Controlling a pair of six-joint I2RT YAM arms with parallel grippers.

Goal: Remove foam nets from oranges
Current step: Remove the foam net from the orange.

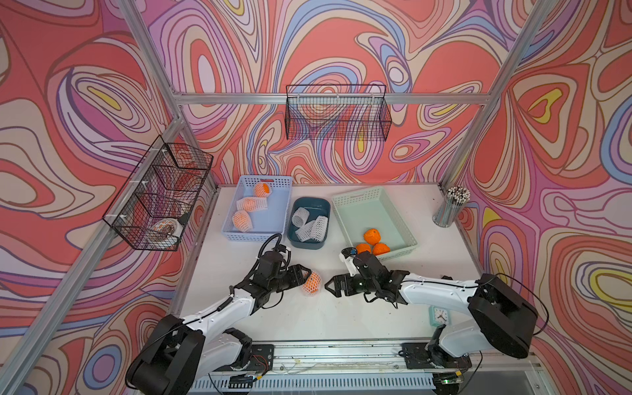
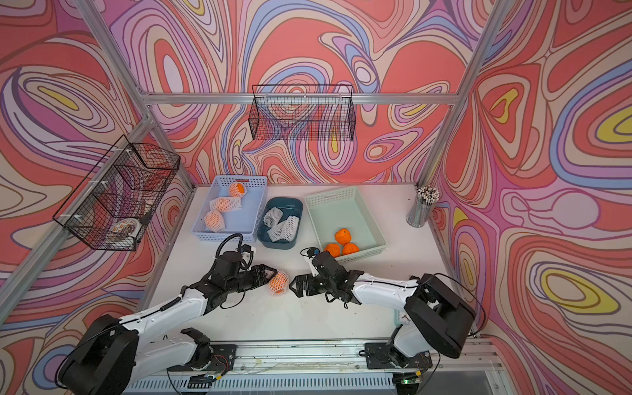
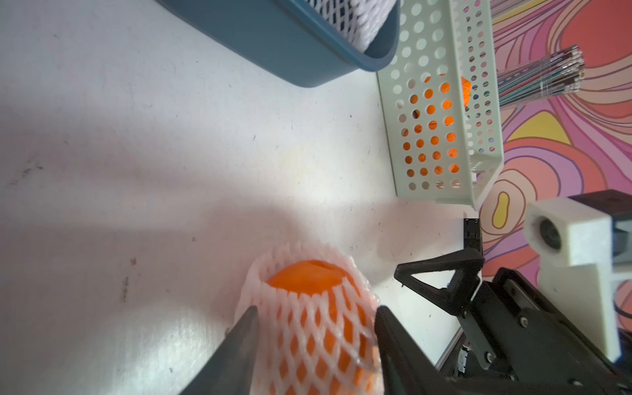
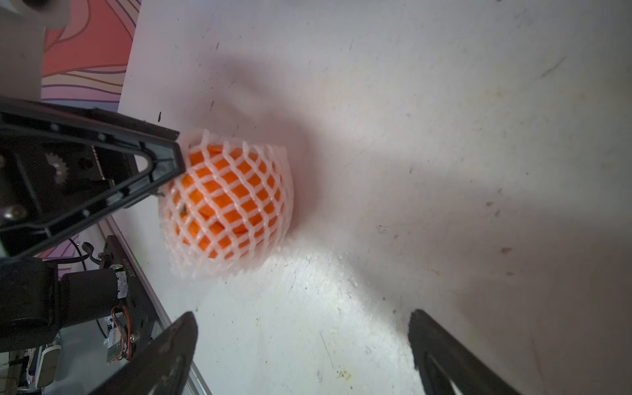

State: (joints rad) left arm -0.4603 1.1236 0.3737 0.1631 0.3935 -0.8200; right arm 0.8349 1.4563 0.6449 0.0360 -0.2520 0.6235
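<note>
Left hand (image 3: 313, 316) has its fingers pressed against opposite sides of a netted orange (image 1: 312, 282), which sits on the worktop (image 1: 342, 307) near the front, in the middle between the two arms. Right hand (image 4: 302, 325) is spread wide and empty, just right of the fruit and pointed at it.

The foam net (image 4: 239, 205) looks light, soft and springy. It should stretch and crush under a pinch, yet cling to dimpled peel. The orange (image 3: 301, 278) inside is firm, round and likely to roll or slip if squeezed only through the foam. It pokes bare from one open end of the sleeve. A sensible hold is the fruit's middle for one hand and the loose frilled rim of mesh for the other, pulling along the tube's length.

Farther back, a blue basket (image 1: 273, 219) on the left holds three more netted fruits. A dark bin (image 1: 311, 200) in the middle holds empty nets. A green basket (image 1: 372, 212) on the right holds three bare oranges.

No brand, label or writing can be read anywhere.
</note>
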